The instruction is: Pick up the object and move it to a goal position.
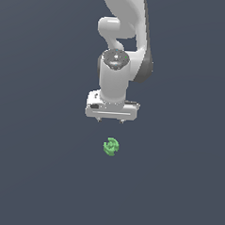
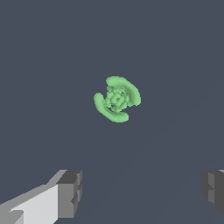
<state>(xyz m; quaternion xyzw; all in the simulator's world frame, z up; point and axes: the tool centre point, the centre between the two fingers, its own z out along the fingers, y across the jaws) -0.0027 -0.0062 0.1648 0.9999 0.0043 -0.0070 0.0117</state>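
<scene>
The object (image 1: 111, 146) is a small bright green knobbly round piece with curled lobes, lying on the dark grey floor. In the exterior view it sits just in front of and below my white gripper (image 1: 111, 119), apart from it. In the wrist view the object (image 2: 117, 98) lies ahead of the gripper (image 2: 142, 192), beyond the two grey fingertips (image 2: 70, 192), and not between them. The jaws stand wide apart and hold nothing.
The plain dark grey floor (image 1: 35, 175) lies all around. The white arm (image 1: 123, 35) rises behind the gripper in the exterior view.
</scene>
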